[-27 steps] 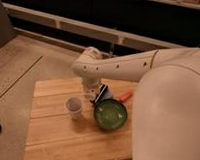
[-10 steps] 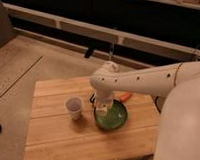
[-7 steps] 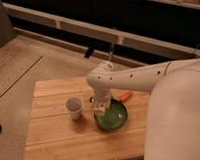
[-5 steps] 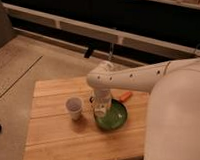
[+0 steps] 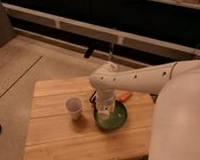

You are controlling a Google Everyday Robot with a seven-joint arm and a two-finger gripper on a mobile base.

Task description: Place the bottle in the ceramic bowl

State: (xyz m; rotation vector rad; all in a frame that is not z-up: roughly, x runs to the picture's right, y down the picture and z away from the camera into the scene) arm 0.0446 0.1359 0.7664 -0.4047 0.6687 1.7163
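Observation:
The green ceramic bowl (image 5: 113, 120) sits on the wooden table (image 5: 56, 137), right of centre. The clear bottle (image 5: 106, 101) stands upright over the bowl's left part, its base at or just inside the bowl; contact cannot be told. My gripper (image 5: 106, 97) comes down from the white arm (image 5: 143, 79) and is shut on the bottle from above. The arm's wrist hides the bottle's top.
A translucent white cup (image 5: 74, 107) stands on the table just left of the bowl. An orange object (image 5: 125, 96) lies behind the bowl under the arm. The robot's white body (image 5: 179, 128) fills the right side. A floor and dark wall lie beyond the table.
The arm has swung from the table's back to over the bowl, then lowered the bottle slightly toward the bowl's left part. Cup and bowl have not moved.

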